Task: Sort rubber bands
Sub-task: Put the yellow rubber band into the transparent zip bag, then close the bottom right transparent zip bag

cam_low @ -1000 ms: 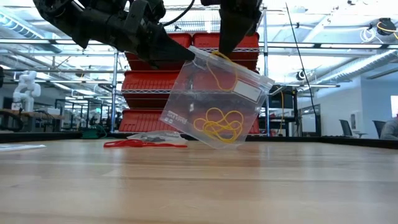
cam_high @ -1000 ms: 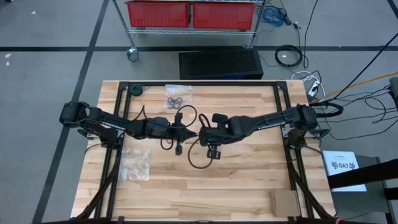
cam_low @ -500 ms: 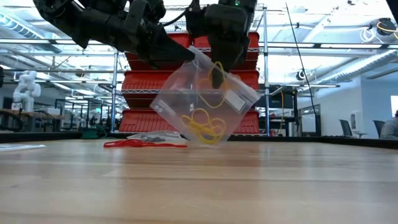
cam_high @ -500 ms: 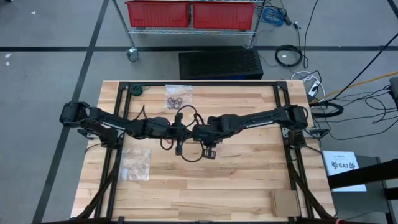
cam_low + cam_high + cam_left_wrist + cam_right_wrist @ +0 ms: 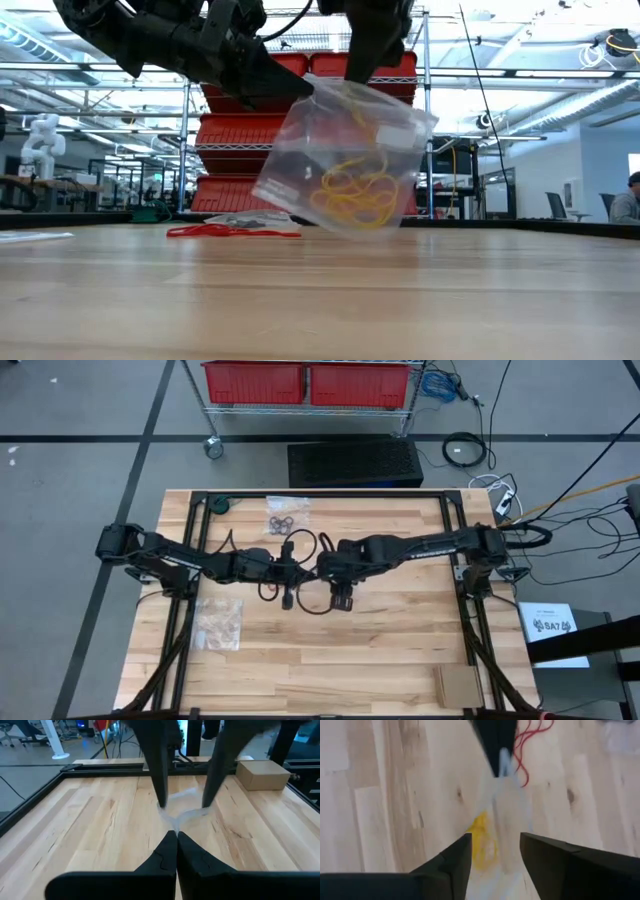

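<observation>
A clear plastic bag (image 5: 345,150) hangs tilted above the table, with a heap of yellow rubber bands (image 5: 352,195) in its low end. My left gripper (image 5: 295,88) is shut on the bag's top. My right gripper (image 5: 495,852) is open just above the bag's mouth, one finger on each side of the bag (image 5: 507,807). In the left wrist view its two fingers (image 5: 159,775) stand apart over the bag's rim (image 5: 187,802). Red rubber bands (image 5: 230,231) lie loose on the table behind the bag. My left gripper pinches the bag's top edge (image 5: 176,820) between its two shut fingers, near one corner of the mouth. The fingers come nearly level from the table's left. The bag hangs below them, tilted, clear of the table. Whether my right gripper touches the bag I cannot tell.
A clear bag with black bands (image 5: 286,517) lies toward the far edge, and another clear bag (image 5: 218,622) lies at the near left. A cardboard box (image 5: 262,772) sits at the table's right near corner. A black frame (image 5: 320,494) borders the table.
My right gripper went down and toward the table's left into the bag's mouth with a yellow band, then rose out again. The band no longer hangs from it and stretches up from the heap toward the bag's mouth. The bag swung left and back.
</observation>
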### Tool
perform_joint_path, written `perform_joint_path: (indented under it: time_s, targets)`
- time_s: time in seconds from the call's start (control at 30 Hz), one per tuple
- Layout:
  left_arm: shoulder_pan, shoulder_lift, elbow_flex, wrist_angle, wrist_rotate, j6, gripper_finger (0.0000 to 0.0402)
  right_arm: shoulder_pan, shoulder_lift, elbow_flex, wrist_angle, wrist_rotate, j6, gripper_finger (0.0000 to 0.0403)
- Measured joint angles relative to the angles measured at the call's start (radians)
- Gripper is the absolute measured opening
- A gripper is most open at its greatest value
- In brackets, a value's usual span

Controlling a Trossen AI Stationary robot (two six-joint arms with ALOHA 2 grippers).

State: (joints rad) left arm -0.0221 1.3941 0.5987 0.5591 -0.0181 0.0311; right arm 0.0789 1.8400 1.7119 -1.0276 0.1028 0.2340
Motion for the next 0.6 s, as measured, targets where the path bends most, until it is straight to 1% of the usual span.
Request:
perform_joint_path:
  time_s: [0.13,0.23,0.33,0.47,0.53,0.6]
  targets:
    - [0.000,0.000,0.000,0.001,0.000,0.000,0.0002,-0.012,-0.022,0.002,-0.001,0.010,-0.003,0.0166]
    - [0.000,0.000,0.000,0.001,0.000,0.000,0.0002,-0.021,-0.032,0.002,-0.028,0.021,-0.007,0.0163]
    - [0.000,0.000,0.000,0.001,0.001,0.000,0.0002,-0.026,-0.055,0.002,-0.153,0.020,-0.009,0.0156]
    - [0.000,0.000,0.000,0.000,0.008,0.000,0.0002,-0.027,-0.121,0.001,-0.338,-0.039,0.101,0.0151]
    - [0.000,0.000,0.000,-0.005,0.008,0.000,0.0002,-0.019,-0.162,0.001,-0.389,-0.050,0.146,0.0151]
    - [0.000,0.000,0.000,-0.017,0.008,0.000,0.0002,0.004,-0.209,-0.012,-0.407,-0.030,0.185,0.0150]
